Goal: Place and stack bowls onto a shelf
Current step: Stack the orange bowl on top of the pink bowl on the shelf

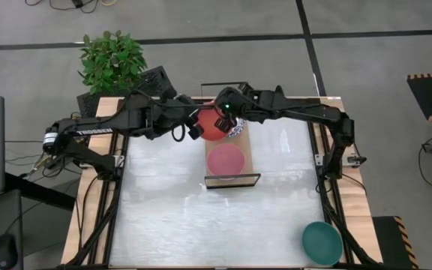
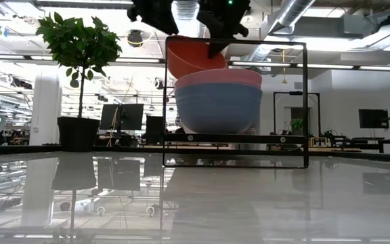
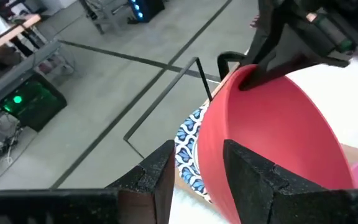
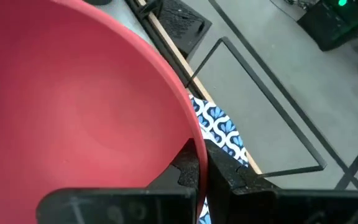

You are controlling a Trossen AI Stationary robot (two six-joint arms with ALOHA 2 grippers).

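Glossy white tabletop carries a dark green bowl at its near right corner. Mid-table, the shelf holds a pink bowl nested in a slate-blue bowl. Over its far end, above a blue-patterned bowl, the right gripper pinches the red bowl by its rim, and the left gripper is still part open at the bowl.

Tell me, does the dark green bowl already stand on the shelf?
No, the dark green bowl sits on the table's near right corner, far from the shelf.

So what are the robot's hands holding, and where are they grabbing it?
Only the right gripper holds the red bowl, by its rim: it pinches one edge, and the left gripper is still part open at the opposite edge.
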